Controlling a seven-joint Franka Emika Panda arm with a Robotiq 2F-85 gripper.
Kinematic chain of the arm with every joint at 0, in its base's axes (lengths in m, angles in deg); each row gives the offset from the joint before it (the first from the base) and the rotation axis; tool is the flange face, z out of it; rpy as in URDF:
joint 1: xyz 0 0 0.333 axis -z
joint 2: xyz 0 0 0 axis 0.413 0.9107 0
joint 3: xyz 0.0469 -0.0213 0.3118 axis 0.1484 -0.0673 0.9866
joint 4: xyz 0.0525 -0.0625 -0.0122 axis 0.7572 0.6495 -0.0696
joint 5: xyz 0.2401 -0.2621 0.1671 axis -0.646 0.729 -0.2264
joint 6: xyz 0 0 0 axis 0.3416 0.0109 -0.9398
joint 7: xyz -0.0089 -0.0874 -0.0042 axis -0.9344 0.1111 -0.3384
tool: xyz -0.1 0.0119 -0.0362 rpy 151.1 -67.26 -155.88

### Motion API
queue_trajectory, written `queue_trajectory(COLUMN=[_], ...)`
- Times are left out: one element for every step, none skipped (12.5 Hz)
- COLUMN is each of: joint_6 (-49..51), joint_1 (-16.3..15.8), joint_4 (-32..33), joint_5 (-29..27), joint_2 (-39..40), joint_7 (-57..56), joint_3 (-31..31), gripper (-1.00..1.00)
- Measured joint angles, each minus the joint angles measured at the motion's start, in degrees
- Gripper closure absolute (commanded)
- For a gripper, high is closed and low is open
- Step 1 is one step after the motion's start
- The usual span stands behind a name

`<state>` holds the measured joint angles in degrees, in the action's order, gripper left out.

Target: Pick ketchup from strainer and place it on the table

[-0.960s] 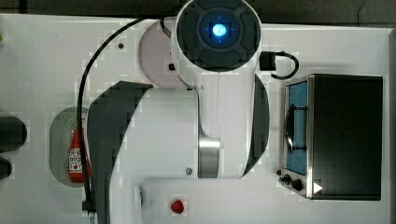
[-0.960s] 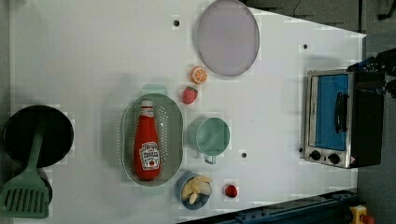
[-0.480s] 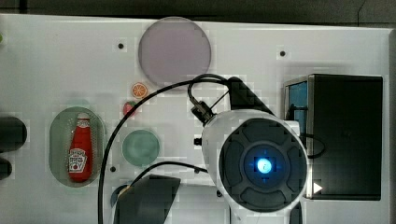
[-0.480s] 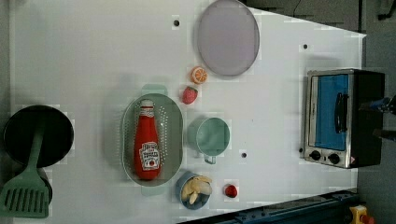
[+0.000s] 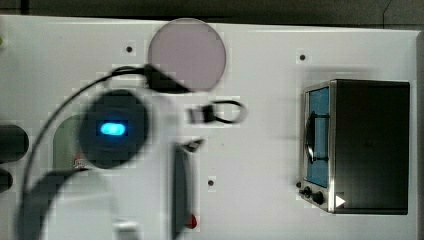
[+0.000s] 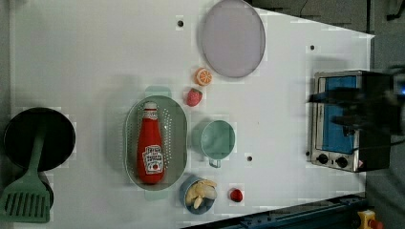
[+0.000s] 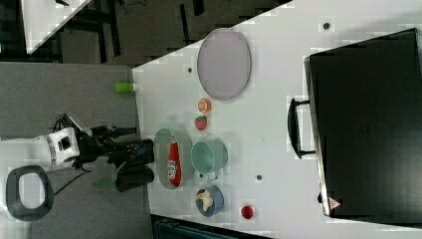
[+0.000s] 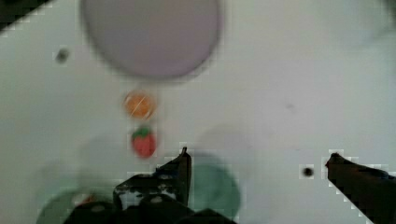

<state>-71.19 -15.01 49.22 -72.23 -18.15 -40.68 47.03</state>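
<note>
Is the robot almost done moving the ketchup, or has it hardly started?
Hardly started. The ketchup lies in the strainer, untouched. The gripper is open and empty, high above the table. Left to do: come down over the bottle, grab it, lift it out and set it on the bare tabletop.

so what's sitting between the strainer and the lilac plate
In the left view, a strawberry and an orange slice lie on the table between the strainer and the plate.

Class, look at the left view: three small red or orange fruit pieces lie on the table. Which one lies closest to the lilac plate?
The orange slice: it lies just off the plate rim. The strawberry sits below it, and the red piece lies far off.
</note>
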Motion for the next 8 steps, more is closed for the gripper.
queue_trajectory(joint_6=[-1.19,-2.60,-5.01,-6.77,-9.27,-10.73,-12.30,-12.91], joint_1=[-0.66,-1.57,-2.73,-3.59,-3.87,-4.06,-4.65,-4.95], joint_4=[0.45,1.23,1.57,1.57,1.57,1.45,1.34,1.01], joint_5=[0.37,0.53,0.64,0.71,0.72,0.72,0.69,0.65], joint_2=[1.47,2.60,3.77,4.65,5.38,6.02,6.88,8.04], joint_7=[0.00,0.00,0.00,0.00,-0.01,-0.02,-0.02,-0.02], joint_3=[3.73,6.92,9.75,12.41,15.32,18.00,19.88,21.70], gripper=[-1.00,-1.00,-1.00,-1.00,-1.00,-1.00,-1.00,-1.00])
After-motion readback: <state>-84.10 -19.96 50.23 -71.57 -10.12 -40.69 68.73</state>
